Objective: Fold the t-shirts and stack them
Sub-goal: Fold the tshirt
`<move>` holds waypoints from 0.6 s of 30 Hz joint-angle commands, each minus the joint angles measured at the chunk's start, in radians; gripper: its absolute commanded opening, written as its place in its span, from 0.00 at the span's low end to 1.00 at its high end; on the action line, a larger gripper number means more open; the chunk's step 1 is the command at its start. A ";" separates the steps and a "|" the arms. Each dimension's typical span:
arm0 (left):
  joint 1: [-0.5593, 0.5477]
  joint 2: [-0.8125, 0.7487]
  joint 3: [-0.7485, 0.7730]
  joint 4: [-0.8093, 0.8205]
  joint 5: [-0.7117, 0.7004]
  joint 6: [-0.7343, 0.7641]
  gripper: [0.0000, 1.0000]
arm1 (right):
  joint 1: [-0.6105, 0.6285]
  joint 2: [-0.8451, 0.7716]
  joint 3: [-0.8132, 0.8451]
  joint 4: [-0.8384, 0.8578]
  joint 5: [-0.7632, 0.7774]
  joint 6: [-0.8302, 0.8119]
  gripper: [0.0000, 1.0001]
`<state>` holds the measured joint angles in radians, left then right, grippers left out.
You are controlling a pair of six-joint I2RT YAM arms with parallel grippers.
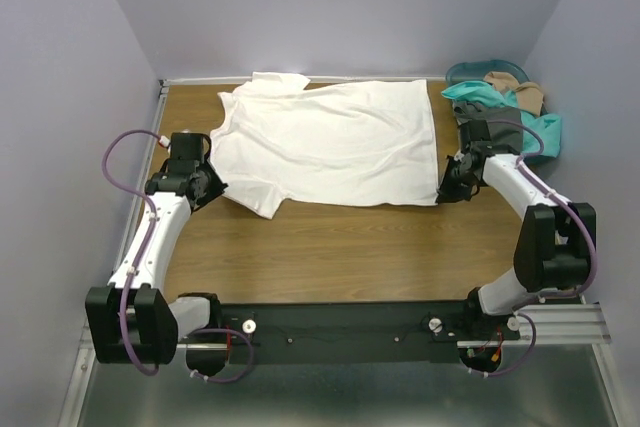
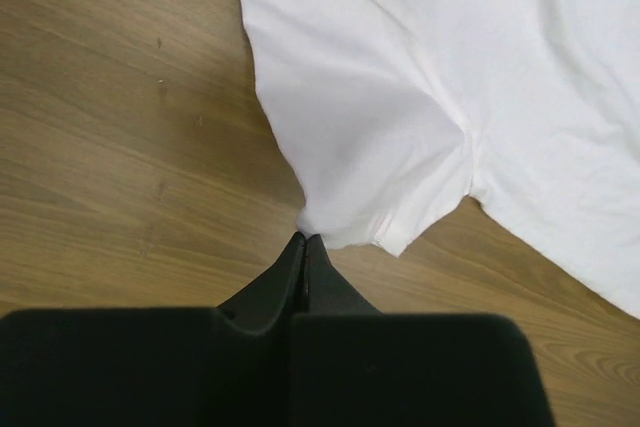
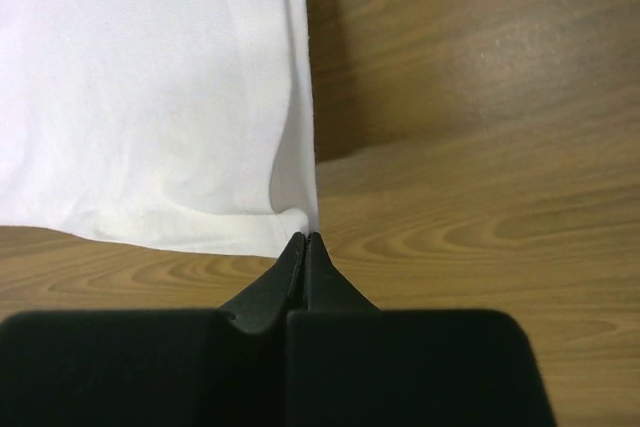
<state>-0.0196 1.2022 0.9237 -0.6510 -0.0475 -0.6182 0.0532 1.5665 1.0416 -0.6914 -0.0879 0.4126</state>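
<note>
From above, the white t-shirt [image 1: 330, 142] lies spread flat on the table [image 1: 340, 247], its collar end toward the left arm. The left gripper [image 1: 215, 190] sits at the shirt's near-left sleeve, and the right gripper [image 1: 447, 190] sits at its near-right hem corner. Off the shirt's far-right corner, a teal t-shirt [image 1: 480, 97], a tan t-shirt [image 1: 520, 92] and a dark grey t-shirt [image 1: 505, 132] are heaped together. They lie against a round teal basket [image 1: 480, 69].

In the left wrist view, the left gripper [image 2: 305, 239] has its fingers pressed together with no gap between them. The sleeve corner of the white t-shirt [image 2: 450, 77] gathers to a point right at the tips, apparently pinched.

In the right wrist view, the right gripper [image 3: 305, 237] is likewise closed tight. Its tips meet the hem corner of the white t-shirt [image 3: 150, 97]. The fabric there rises slightly and casts a shadow on the wood beside the shirt.
</note>
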 commanded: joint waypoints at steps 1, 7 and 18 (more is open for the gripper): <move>0.006 -0.090 -0.017 -0.085 0.015 -0.029 0.00 | 0.002 -0.043 -0.032 -0.122 0.034 0.023 0.01; 0.006 -0.193 -0.026 -0.165 0.015 -0.038 0.00 | 0.002 -0.117 -0.061 -0.178 0.040 0.037 0.00; 0.004 -0.352 -0.025 -0.320 0.038 -0.077 0.00 | 0.008 -0.214 -0.126 -0.281 0.019 0.066 0.00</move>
<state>-0.0196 0.8921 0.9016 -0.8867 -0.0395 -0.6716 0.0532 1.3819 0.9489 -0.8978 -0.0719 0.4545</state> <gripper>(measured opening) 0.005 0.006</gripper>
